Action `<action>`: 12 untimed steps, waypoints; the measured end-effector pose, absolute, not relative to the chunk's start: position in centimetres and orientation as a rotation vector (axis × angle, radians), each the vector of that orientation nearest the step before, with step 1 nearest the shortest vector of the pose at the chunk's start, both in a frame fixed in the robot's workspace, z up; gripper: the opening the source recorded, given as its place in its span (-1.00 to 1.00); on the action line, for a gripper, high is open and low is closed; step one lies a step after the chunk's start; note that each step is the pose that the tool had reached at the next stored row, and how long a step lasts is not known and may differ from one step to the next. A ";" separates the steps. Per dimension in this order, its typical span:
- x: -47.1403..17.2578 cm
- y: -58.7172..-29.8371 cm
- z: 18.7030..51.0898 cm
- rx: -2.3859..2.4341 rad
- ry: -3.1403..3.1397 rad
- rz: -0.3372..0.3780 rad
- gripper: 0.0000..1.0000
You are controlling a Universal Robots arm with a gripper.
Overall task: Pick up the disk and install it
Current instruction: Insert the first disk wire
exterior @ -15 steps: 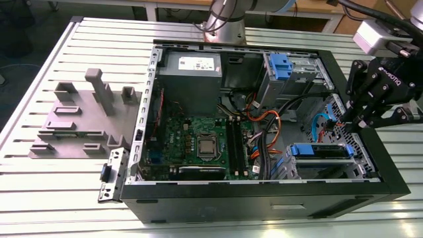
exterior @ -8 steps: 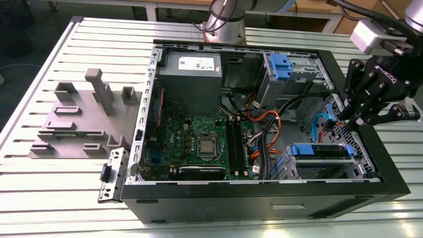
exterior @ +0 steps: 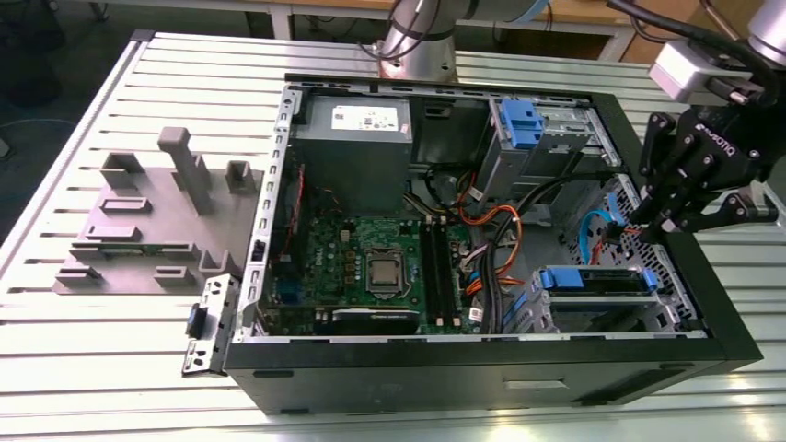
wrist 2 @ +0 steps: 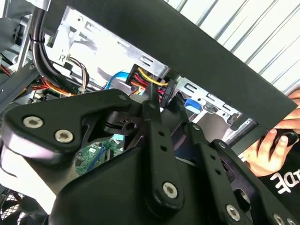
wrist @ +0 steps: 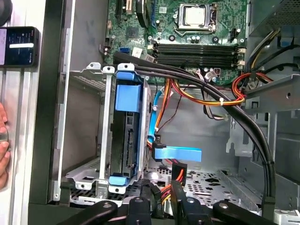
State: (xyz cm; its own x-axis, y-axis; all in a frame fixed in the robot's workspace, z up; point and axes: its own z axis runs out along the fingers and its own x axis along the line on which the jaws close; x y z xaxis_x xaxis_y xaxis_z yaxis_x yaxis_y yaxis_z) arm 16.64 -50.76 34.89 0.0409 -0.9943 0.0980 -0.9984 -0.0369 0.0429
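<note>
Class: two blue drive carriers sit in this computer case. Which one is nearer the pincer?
The lower blue carrier, just beneath the pincer. The other blue carrier sits farther off, beside the power supply.

The arm [exterior: 421, 32] is a silver-grey tube. The end effector [exterior: 673, 207] is matte black with white lettering; its finger links [wrist 2: 157, 140] carry round silver screws. A white-grey block [exterior: 694, 69] sits above it.

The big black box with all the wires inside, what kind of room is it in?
Probably a robotics lab or workshop. An open computer case lies on a slotted metal table, a robot arm's gripper reaches into it, and a grey block of holders sits beside it.
</note>
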 end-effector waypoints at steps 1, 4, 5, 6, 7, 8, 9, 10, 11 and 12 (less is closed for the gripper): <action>16.7 -50.8 34.9 2.190 -2.107 0.067 -0.40; 16.7 -50.8 34.9 2.173 -2.091 0.099 -0.65; 16.7 -50.8 34.9 2.163 -2.083 0.116 -0.66; 16.7 -50.8 34.9 2.155 -2.075 0.131 -0.66; 16.7 -50.8 34.9 2.149 -2.069 0.142 -0.66; 16.6 -50.8 35.0 2.144 -2.065 0.151 -0.66; 16.6 -50.8 35.0 2.140 -2.062 0.159 -0.66; 16.5 -50.8 35.0 2.139 -2.060 0.162 -0.66; 16.4 -50.8 34.9 2.139 -2.060 0.162 -0.66; 16.4 -50.8 34.9 2.139 -2.060 0.162 -0.66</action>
State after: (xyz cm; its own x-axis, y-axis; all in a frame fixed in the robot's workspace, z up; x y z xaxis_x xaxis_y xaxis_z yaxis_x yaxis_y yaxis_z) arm 16.41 -50.76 34.92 0.0412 -0.9804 0.1929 -0.9985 -0.0332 0.0447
